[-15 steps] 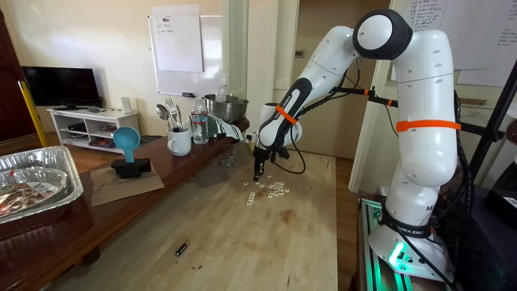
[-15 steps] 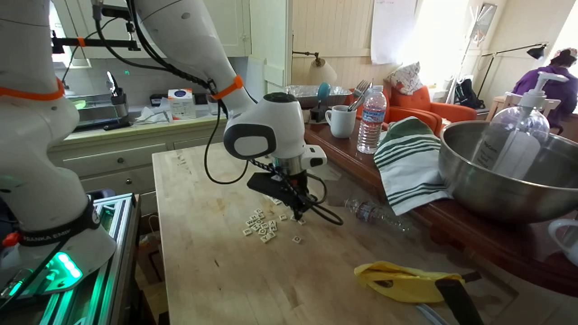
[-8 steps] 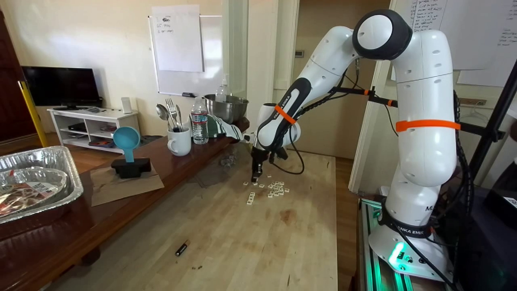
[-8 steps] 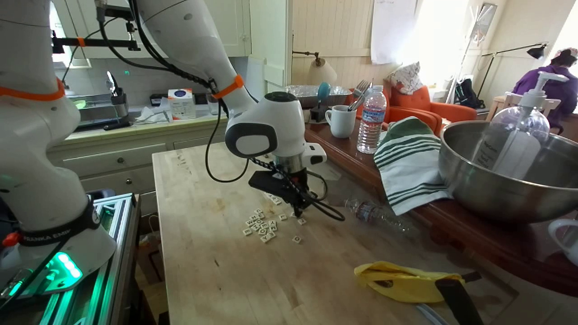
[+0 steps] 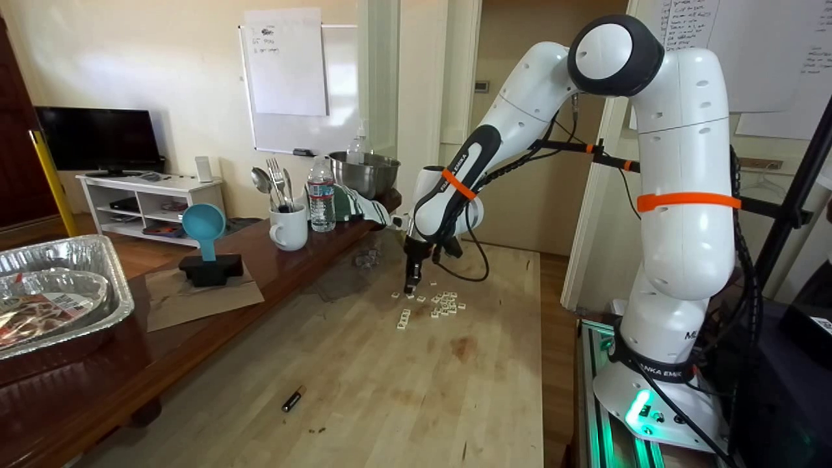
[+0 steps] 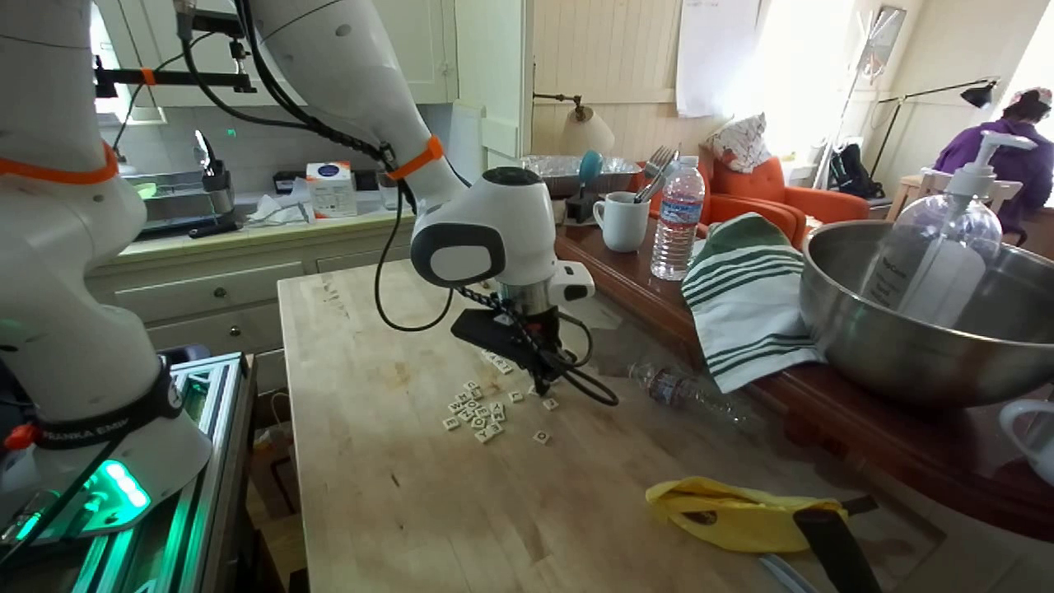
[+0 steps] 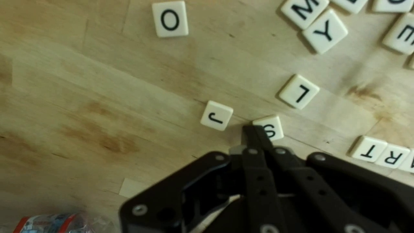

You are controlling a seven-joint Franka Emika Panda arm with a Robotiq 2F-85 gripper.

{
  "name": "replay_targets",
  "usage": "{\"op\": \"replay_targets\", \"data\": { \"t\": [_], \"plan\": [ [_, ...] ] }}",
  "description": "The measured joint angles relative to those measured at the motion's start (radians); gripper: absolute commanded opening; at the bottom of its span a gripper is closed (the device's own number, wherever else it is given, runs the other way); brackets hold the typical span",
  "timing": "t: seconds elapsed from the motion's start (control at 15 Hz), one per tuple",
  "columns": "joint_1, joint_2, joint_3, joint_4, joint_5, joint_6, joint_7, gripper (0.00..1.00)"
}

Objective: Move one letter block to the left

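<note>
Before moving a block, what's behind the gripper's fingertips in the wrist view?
The S block shows partly; the gripper covers its lower-left corner and hides whether the two touch.

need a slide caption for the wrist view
Closed end effector partly hiding the S tile, with the J tile and L tile nearby on the wooden tabletop.

Cream blocks [image 7: 217, 115], black claw [image 7: 257, 134]
</note>
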Motion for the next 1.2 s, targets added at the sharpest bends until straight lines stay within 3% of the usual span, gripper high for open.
{"op": "replay_targets", "data": {
  "t": [0.53, 1.2],
  "plan": [
    [0.016, -0.019, 0.003, 0.0, 0.005, -0.089, 0.115, 0.0],
    [0.05, -0.023, 0.001, -0.005, 0.005, -0.094, 0.344, 0.0]
  ]
}}
